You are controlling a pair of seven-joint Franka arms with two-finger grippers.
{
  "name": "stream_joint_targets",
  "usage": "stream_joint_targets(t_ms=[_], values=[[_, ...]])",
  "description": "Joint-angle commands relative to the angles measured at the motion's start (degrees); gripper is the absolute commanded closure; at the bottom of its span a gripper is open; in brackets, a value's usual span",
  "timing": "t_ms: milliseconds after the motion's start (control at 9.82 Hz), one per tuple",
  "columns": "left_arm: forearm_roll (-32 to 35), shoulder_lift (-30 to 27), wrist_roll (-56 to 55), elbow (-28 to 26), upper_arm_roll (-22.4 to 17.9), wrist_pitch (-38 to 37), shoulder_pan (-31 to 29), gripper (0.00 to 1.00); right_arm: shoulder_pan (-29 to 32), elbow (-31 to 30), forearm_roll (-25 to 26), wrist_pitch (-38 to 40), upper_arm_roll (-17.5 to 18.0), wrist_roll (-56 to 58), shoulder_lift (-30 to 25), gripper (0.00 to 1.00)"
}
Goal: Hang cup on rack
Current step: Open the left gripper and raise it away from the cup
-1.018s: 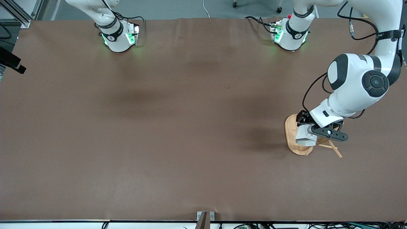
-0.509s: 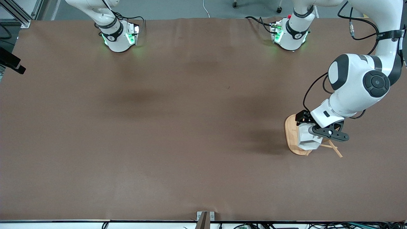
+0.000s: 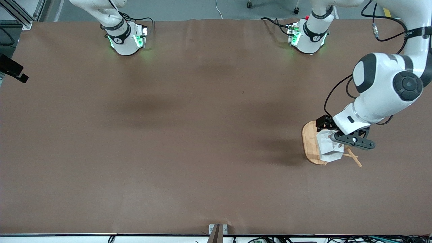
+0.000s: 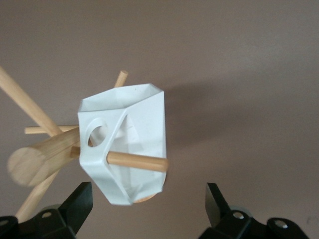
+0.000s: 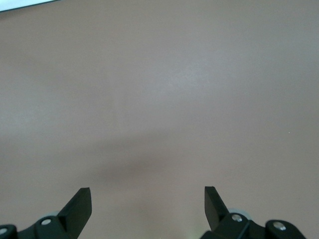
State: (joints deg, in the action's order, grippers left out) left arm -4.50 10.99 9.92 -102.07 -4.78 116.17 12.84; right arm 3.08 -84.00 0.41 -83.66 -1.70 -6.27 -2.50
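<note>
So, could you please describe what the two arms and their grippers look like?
Both arms are glossy white with rounded housings. The left arm has dark grey joint caps, black bands and loose black cables. Both bases glow green beside black rings. The left gripper and the right gripper have black wedge-shaped fingers on black mounts with silver screws.

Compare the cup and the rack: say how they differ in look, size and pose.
Look: the cup is white with flat angular facets; the rack is light wood with a round post and thin pegs.
Size: the rack is larger than the cup.
Pose: the rack stands on its oval base on the table; the cup hangs tilted off the table, a peg passing through it.
Shared: both sit at the left arm's end of the table.
</note>
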Motion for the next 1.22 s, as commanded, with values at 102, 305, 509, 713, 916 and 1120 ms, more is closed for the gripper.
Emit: stream_joint_targets(t_ms=[102,305,509,713,916,1120], values=[[0.62,-7.19,-0.43,-0.67,-0.49,-4.54,-1.92,0.00,-0.35,-0.29,0.47,-0.10,-0.06,0.38,-0.40,0.00],[0.72,-8.26,3.58,1.16,-0.49,-5.51,-4.75,0.00,-0.26,-0.29,0.47,-0.10,-0.06,0.38,-0.41,0.00],[0.72,-10.98,-1.18,2.83,2.30,-12.87,-7.29,0.00,-0.35,0.06,0.73,-0.01,-0.06,0.47,-0.40,0.00],[0.72,-13.53,-3.76,4.07,10.19,-18.42,-14.30,0.00,-0.09,0.24,1.34,-0.10,-0.15,4.92,0.12,0.00],[0.81,-16.34,-4.99,3.64,14.62,-22.20,-18.37,0.00,-2.36,1.21,1.70,-0.01,-0.93,5.30,0.56,0.00],[0.81,-18.89,-5.09,3.64,15.06,-24.32,-18.55,0.00,-2.81,1.38,1.70,-0.01,-1.99,5.30,1.09,0.00]])
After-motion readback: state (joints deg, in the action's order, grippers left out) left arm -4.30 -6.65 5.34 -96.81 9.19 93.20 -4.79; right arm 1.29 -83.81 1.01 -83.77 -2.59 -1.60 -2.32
